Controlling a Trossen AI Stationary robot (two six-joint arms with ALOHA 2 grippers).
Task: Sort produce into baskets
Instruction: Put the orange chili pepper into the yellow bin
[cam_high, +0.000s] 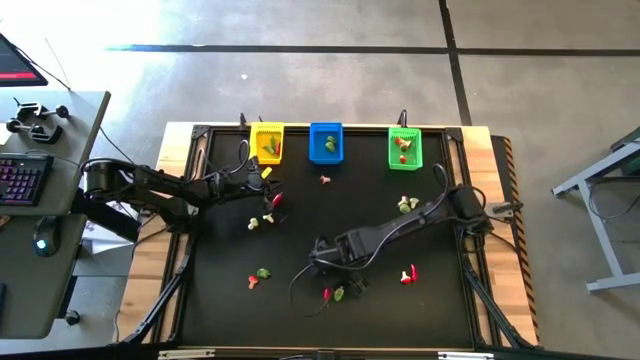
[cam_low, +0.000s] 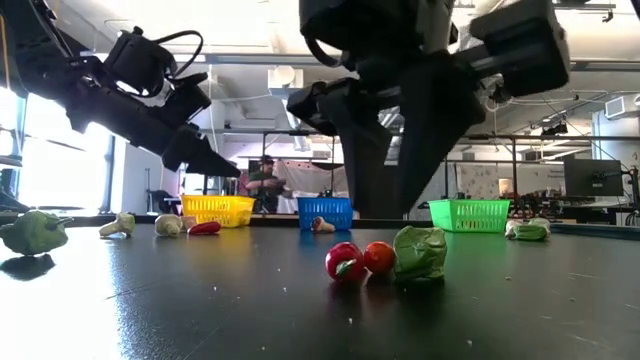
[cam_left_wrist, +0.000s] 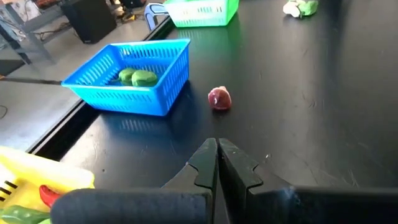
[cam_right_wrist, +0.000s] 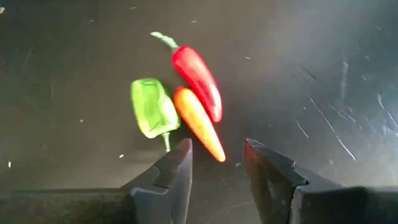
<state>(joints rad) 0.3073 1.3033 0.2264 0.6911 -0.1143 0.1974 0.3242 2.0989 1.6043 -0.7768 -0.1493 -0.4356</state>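
**Right Tool Poised Over Cluster of Toy Produce**

The right tool (cam_right_wrist: 216, 168) hung close above the black table (cam_high: 300, 245), its two dark fingers (cam_right_wrist: 171, 177) parted with a gap between them and nothing gripped. Just ahead of the fingertips lay three pieces touching one another: a red chilli (cam_right_wrist: 198, 82) with a green stem, an orange chilli (cam_right_wrist: 199, 123) whose tip reached towards the gap between the fingers, and a green pepper-like piece (cam_right_wrist: 152, 107) beside them. In the low view the same cluster sat directly below the arm, near the table's front edge.

The left tool (cam_left_wrist: 217, 165) was closed, its fingers pressed together and empty. It hovered near the yellow basket (cam_high: 267, 141), which held a red and a green piece. Ahead of its tips stood the blue basket (cam_left_wrist: 134, 78) with two green pieces inside, and a small reddish piece (cam_left_wrist: 219, 98) lay on the table just beside that basket. Farther off stood the green basket (cam_high: 405, 146), holding a few pieces, with a pale green piece (cam_left_wrist: 301, 7) near it.

More produce lay scattered across the table: white-and-red pieces (cam_high: 265, 218) just beside the left tool, a pair (cam_high: 258, 277) near the front left, and another beside the right arm.

A person (cam_low: 264, 182) showed in the room beyond the table.
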